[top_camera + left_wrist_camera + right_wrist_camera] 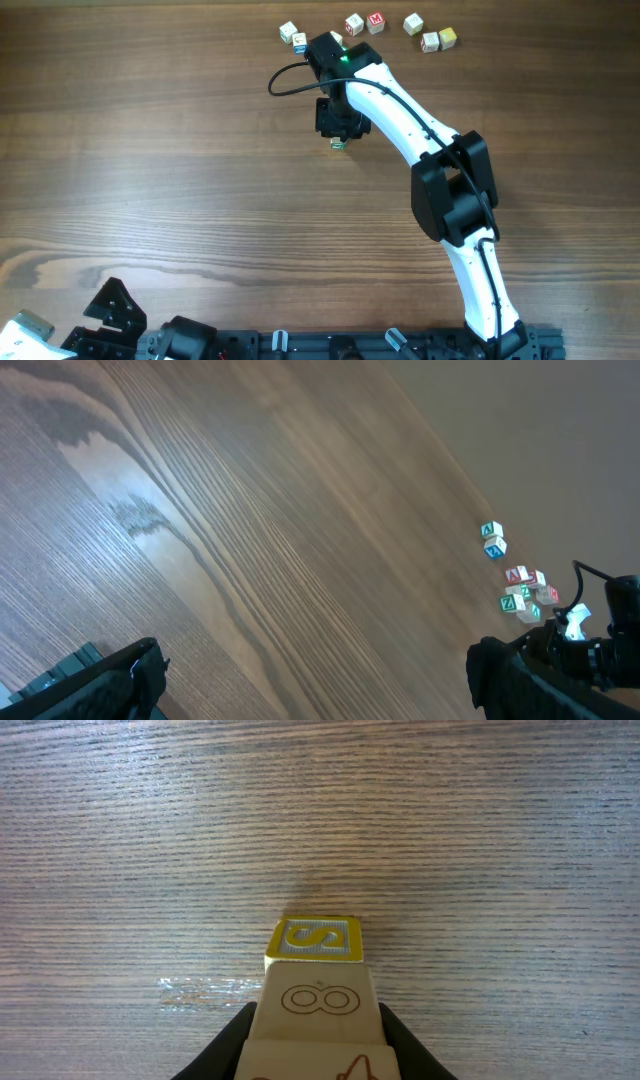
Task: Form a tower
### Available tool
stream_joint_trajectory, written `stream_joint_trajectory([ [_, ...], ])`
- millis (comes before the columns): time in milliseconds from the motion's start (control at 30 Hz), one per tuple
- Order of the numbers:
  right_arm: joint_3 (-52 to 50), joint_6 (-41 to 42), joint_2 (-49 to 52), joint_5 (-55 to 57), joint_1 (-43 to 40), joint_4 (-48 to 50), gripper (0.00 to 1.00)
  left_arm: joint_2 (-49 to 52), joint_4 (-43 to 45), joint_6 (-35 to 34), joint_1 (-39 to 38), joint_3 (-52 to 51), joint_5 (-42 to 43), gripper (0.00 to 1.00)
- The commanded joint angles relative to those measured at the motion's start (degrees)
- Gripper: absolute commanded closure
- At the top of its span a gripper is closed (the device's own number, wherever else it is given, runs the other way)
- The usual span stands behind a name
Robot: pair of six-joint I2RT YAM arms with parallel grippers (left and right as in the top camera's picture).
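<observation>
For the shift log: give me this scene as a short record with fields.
right gripper: shut on the tower, a column of printed cubes with a yellow S cube at its far end
left gripper: open, empty, away from the cubes
loose cubes: at least seven, scattered at the far side of the table
tower location: mid-table, apart from the loose cubes

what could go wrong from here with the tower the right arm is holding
1. The right fingers are closed on the tower, a narrow single column. Opening or lifting off unevenly could drag a cube and topple it.
2. The right arm passes close by two loose cubes, so a sideways swing as it pulls away might knock them.
</observation>
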Motion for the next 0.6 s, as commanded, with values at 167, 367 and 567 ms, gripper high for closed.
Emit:
stream_joint_trajectory([
  [167,1.1,-0.5,-0.3,0.0,-0.1,0.4,0.87,-0.3,0.1,-0.5,0.4,-0.2,-0.8,0.0],
  [367,1.1,-0.5,-0.3,-0.3,-0.1,0.3,0.87,-0.3,0.1,-0.5,0.3,-0.2,-0.8,0.0],
  [567,1.1,-0.5,-0.3,-0.3,-0.1,-0.1,0.87,-0.3,0.1,-0.5,0.3,-0.2,-0.8,0.0],
])
